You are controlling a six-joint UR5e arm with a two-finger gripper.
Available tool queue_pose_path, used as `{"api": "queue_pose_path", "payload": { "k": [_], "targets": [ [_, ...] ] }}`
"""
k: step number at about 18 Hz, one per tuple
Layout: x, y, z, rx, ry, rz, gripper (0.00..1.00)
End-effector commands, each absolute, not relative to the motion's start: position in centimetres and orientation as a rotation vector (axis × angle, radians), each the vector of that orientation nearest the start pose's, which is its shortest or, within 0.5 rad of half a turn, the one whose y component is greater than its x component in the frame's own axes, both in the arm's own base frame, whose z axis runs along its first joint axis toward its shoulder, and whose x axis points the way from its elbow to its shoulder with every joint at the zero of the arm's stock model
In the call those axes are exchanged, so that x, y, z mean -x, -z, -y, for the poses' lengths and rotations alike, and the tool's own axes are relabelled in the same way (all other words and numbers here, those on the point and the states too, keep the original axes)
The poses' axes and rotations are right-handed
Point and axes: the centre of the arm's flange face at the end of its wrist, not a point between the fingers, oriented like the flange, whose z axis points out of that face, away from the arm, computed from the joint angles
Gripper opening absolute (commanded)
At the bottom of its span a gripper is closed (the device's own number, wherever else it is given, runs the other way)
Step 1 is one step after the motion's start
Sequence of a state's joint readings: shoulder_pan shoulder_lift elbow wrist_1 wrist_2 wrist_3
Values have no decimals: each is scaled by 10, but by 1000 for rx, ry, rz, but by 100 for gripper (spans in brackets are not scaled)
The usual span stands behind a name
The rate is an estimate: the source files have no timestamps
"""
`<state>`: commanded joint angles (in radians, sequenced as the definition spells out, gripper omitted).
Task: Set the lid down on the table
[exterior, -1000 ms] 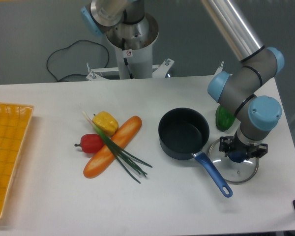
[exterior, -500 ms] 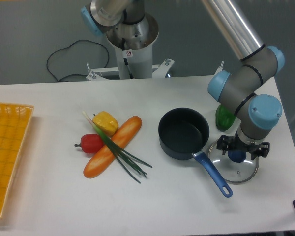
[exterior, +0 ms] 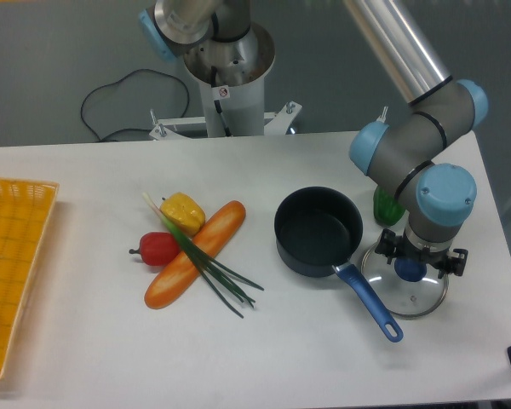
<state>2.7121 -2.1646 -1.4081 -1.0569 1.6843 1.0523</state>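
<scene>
A fixed camera looks down on a white table [exterior: 85,341] with a dark saucepan [exterior: 318,230] near its middle, which serves here as the landmark. The saucepan is open and uncovered, and its blue handle [exterior: 369,302] runs toward the front right. Just to the right of the saucepan, beside that handle, the lid [exterior: 406,290] lies flat on the table, a clear glass disc with a thin metal rim and a dark blue knob [exterior: 410,269] at its centre. The gripper [exterior: 419,259] points straight down over the knob, its two fingers spread apart to either side of the knob and not pressing it. The arm's grey and light blue joints rise above the lid, and a silver tube slants up toward the top edge. Behind the lid and to the right of the saucepan, a green object [exterior: 387,206] is partly hidden by the arm. To the left of the saucepan sit a long orange bread roll [exterior: 194,254], green onion stalks [exterior: 211,268] lying across it, a yellow pepper [exterior: 182,211] and a red pepper [exterior: 158,248]. Far left of the saucepan, a yellow woven tray [exterior: 8,256] reaches the picture's edge.
</scene>
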Motion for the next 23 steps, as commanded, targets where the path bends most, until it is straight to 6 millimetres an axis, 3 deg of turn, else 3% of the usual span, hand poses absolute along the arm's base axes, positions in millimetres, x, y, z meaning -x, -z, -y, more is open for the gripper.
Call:
{"api": "queue_pose_path", "payload": {
  "k": [6,10,12,14,23],
  "targets": [
    [541,-283,-425,3186,-215,74,100],
    [509,-315,-430,3169,-260,28,100],
    [486,-337,-443,3145,-281,-24,100],
    [465,-345,-451,3168,-236,-71,100],
    [452,-349,-458,3174,-229,-81,100]
  ]
}}
